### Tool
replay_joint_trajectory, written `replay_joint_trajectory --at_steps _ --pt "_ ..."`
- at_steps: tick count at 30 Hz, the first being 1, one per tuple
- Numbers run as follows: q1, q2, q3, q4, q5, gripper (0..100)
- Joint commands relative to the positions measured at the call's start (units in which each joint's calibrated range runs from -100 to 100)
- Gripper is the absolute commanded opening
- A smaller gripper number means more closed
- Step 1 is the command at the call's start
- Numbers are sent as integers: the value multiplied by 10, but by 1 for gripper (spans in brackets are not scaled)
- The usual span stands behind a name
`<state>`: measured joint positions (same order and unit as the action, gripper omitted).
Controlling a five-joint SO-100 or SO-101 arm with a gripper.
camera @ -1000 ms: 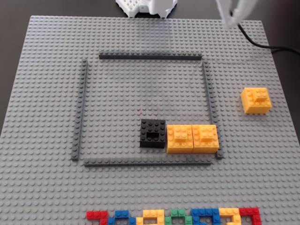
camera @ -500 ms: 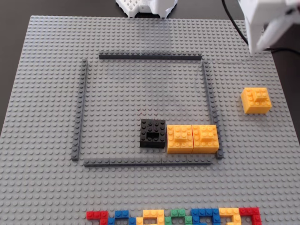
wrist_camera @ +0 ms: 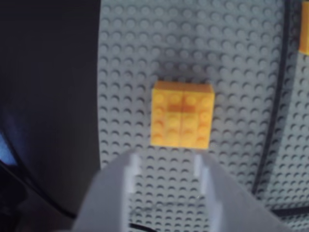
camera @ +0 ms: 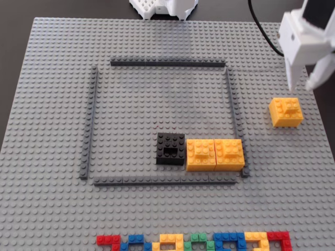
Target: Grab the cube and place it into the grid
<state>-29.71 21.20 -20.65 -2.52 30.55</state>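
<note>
The single yellow-orange studded plastic cube sits on the light grey studded baseplate, outside the large square grid of thin dark grey brick strips, to the right of its right-hand strip in the fixed view; the white two-finger gripper hangs just above and slightly right of it in that view, its two white fingers spread apart and pinching nothing, not touching the block; in the wrist view the same cube lies straight ahead of the parted fingers, with bare studs between fingertips and block, and the gap between the fingers looks about as wide as the cube itself.

Inside the grid, against its lower right corner, stand two yellow blocks joined into one wide block; a black block of like size sits touching its left side; the rest of the grey plate within the outline is bare; a row of small multicoloured bricks runs along the bottom edge of the fixed view, well apart from the gripper; a black cable trails behind the arm at the top right.
</note>
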Motion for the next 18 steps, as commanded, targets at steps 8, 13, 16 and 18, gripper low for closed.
replay_joint_trajectory --at_steps 8,13,16,18 --pt "17 16 -17 -15 -19 26" --pt "21 19 -16 -7 -20 26" --pt "22 20 -8 -6 -26 25" --pt "22 21 -1 -8 -29 25"
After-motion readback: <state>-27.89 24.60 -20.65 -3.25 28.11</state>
